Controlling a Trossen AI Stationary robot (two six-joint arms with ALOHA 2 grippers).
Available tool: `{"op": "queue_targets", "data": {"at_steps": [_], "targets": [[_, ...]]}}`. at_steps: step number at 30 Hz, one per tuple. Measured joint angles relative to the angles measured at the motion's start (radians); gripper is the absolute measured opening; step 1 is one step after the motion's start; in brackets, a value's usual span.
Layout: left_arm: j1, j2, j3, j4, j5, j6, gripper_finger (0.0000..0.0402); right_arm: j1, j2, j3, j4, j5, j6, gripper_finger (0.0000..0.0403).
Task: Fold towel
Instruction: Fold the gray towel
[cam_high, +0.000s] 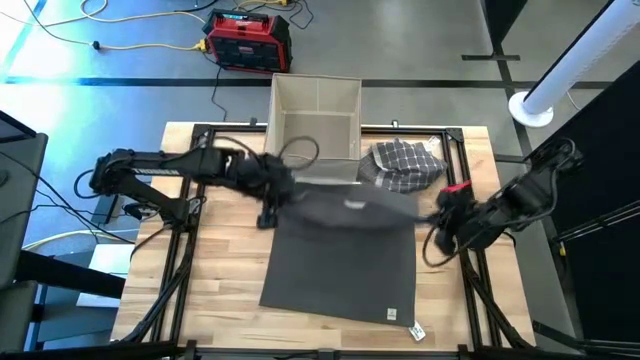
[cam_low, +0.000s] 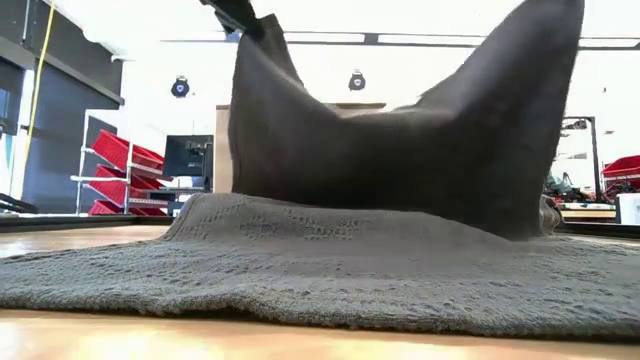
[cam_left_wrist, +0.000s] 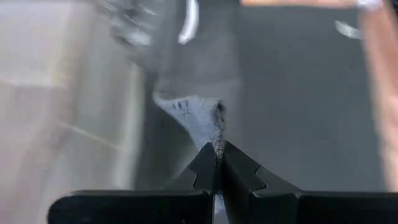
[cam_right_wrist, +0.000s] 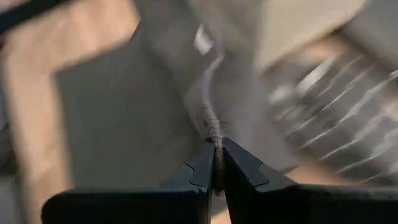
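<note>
Jaws of both grippers are pinched shut on the dark grey towel (cam_high: 345, 255): the left gripper (cam_left_wrist: 217, 163) holds one far corner, the right gripper (cam_right_wrist: 217, 163) the other. Both corners are lifted off the desk (cam_high: 215, 290) at mid-frame, while the towel's near half lies flat toward the bottom of the frame.

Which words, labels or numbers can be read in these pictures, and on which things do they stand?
None can be read.
The dark towel carries a small white tag: too small to read.
A second white tag lies on the table: too small.
The red case on the floor shows no readable label.
</note>
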Motion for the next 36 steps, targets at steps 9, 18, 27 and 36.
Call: {"op": "queue_targets", "data": {"at_steps": [9, 18, 27, 36], "targets": [[-0.184, -0.005, -0.105, -0.018, 0.163, -0.183, 0.0000, 0.007, 0.031, -0.167, 0.253, -0.231, 0.050, 0.0011], [-0.303, 0.001, -0.298, 0.200, 0.179, -0.348, 0.0000, 0.031, 0.147, -0.178, 0.302, -0.364, -0.001, 0.0011], [-0.329, 0.001, -0.501, 0.523, 0.176, -0.472, 0.0000, 0.029, 0.289, -0.178, 0.390, -0.494, 0.004, 0.0036], [-0.362, 0.010, -0.542, 0.571, 0.202, -0.506, 0.0018, 0.028, 0.407, -0.177, 0.435, -0.609, 0.054, 0.0135]]}}
